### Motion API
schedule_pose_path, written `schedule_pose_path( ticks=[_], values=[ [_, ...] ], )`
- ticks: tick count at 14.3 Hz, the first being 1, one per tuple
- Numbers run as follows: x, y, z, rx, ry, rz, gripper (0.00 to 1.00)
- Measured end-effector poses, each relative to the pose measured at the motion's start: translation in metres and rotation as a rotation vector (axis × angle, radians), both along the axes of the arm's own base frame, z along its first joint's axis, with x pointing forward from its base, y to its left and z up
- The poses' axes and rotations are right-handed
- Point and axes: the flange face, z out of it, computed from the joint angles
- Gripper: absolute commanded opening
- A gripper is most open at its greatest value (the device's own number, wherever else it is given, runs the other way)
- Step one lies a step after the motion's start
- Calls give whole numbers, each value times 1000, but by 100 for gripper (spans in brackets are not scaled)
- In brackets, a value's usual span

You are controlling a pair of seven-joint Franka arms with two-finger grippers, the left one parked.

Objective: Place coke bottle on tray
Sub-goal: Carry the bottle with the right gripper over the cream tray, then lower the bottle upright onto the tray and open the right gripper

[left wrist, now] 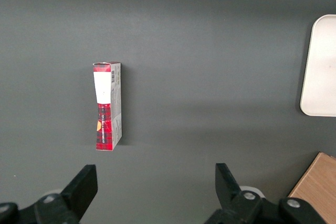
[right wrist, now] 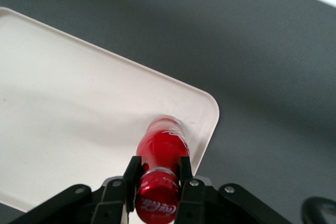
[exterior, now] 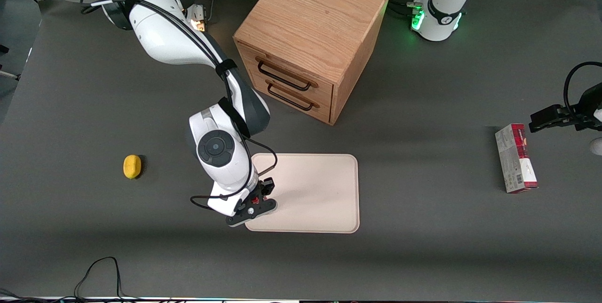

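Note:
The coke bottle (right wrist: 160,145), small and red with a red cap, stands upright between my fingers (right wrist: 132,174). My gripper (right wrist: 158,166) is shut on its neck just under the cap. The bottle's base is over the cream-white tray (right wrist: 79,108), close to a rounded corner and its low rim; I cannot tell if it touches the tray floor. In the front view my gripper (exterior: 256,200) hangs over the tray's (exterior: 315,190) corner nearest the camera at the working arm's end, and a sliver of the red coke bottle (exterior: 256,195) shows between the fingers.
A wooden two-drawer cabinet (exterior: 310,39) stands farther from the camera than the tray. A yellow lump (exterior: 132,166) lies toward the working arm's end. A red-and-white carton (exterior: 516,158) lies toward the parked arm's end. Cables (exterior: 101,270) trail near the table's front edge.

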Motion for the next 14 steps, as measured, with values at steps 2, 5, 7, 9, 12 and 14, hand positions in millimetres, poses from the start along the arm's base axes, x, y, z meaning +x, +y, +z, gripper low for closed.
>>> schedule_pose_path(
  ticks=[2,5,7,9,12,14],
  values=[
    [0,0,-4,-1,0,0,100],
    [1,-1,-4,0,-2,-1,100],
    [2,-1,1,3,-10,-1,100],
    [1,-1,22,8,-18,-2,100],
    [-13,-6,96,5,0,-6,100],
    [-30,-13,160,15,-5,-7,100]
  ],
)
